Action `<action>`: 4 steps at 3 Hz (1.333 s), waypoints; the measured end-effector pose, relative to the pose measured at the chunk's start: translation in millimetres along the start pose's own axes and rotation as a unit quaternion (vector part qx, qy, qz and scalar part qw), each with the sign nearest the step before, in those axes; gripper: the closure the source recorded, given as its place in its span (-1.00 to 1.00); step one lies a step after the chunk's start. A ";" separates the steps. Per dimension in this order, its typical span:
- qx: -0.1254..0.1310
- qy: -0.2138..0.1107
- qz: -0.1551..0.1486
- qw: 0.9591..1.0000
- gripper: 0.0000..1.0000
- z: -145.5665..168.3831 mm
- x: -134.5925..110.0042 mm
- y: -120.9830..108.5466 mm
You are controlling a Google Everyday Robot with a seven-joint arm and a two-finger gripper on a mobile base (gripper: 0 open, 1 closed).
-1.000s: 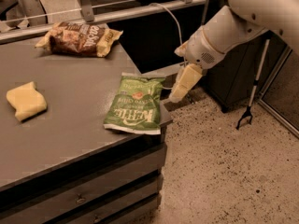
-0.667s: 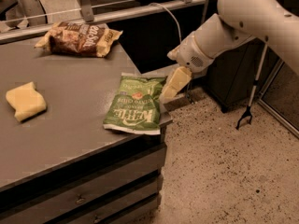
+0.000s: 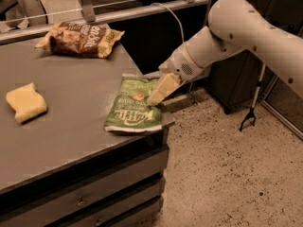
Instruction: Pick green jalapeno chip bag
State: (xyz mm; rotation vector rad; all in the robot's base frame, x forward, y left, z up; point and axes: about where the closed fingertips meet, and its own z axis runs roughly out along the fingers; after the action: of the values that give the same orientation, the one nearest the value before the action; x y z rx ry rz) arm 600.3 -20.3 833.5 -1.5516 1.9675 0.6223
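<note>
My cream gripper [image 3: 156,97] sits over the right edge of the green jalapeno chip bag [image 3: 128,112], white-lettered; behind that bag a brown-and-yellow bag [image 3: 80,39], left of it a pale yellow sponge [image 3: 26,103]

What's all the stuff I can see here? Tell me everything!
green bag: one, green with white letters, flat at the table's right edge
brown bag: one, brown and yellow, table's far side
sponge: one, pale yellow, table's left side
table: one, grey, with drawers, left half of the view
grabber stick: one, dark, far right
arm: one, white, reaching in from the upper right
gripper: one, cream, over the green bag's right edge
</note>
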 end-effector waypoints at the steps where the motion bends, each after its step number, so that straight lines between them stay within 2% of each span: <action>1: -0.020 -0.012 0.027 0.999 -0.24 12.4 -3.4 8.2; 2: -0.026 -0.017 0.046 0.998 0.23 15.5 -2.4 12.6; 3: -0.007 -0.016 0.039 0.999 0.68 2.7 -7.2 11.8; 4: 0.028 -0.023 0.015 0.999 1.00 -29.3 -17.9 8.8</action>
State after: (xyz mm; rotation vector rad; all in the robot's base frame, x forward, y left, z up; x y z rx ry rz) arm 591.0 -24.7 867.4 -1.4634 1.9604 0.6039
